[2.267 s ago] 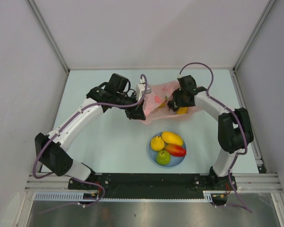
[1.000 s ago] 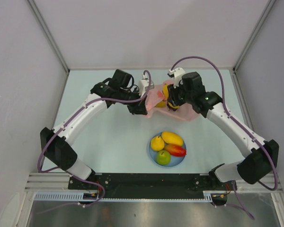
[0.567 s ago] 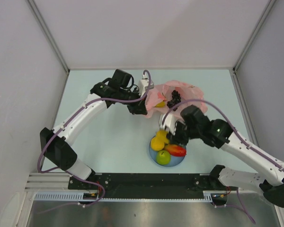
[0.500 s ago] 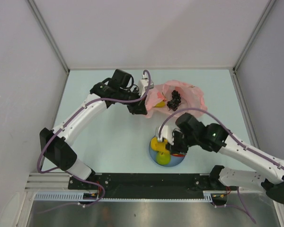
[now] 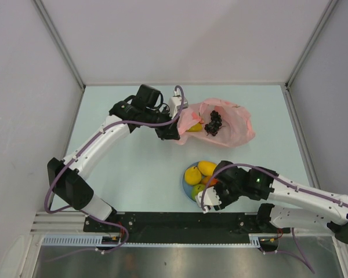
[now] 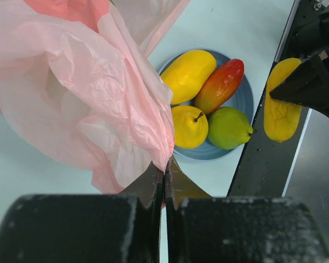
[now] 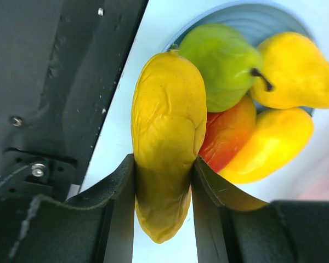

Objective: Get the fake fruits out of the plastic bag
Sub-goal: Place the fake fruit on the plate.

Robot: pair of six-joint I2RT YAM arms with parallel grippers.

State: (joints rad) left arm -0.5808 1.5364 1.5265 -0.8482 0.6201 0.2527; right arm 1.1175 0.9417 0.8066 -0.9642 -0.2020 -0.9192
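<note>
The pink plastic bag [image 5: 229, 124] lies at the back of the table, a dark grape bunch [image 5: 213, 123] and a yellow fruit [image 5: 194, 127] showing in its mouth. My left gripper [image 5: 169, 131] is shut on the bag's [image 6: 88, 93] edge, as the left wrist view [image 6: 165, 164] shows. My right gripper [image 7: 164, 161] is shut on a wrinkled, elongated yellow fruit [image 7: 167, 126]. It hangs over the near edge of the blue plate [image 5: 184, 185]. From above, the right gripper [image 5: 211, 196] hides this fruit.
The plate [image 7: 263, 13] holds a green pear [image 7: 222, 63], a yellow pear [image 7: 301, 68], a red mango [image 7: 227, 134] and a yellow mango [image 7: 266, 145]. The black base bar [image 7: 55, 82] runs just beside the plate at the table's near edge.
My right arm lifted the yellow fruit out of the bag and swung it down to the plate's near side. The left gripper kept its pinch on the bag.
</note>
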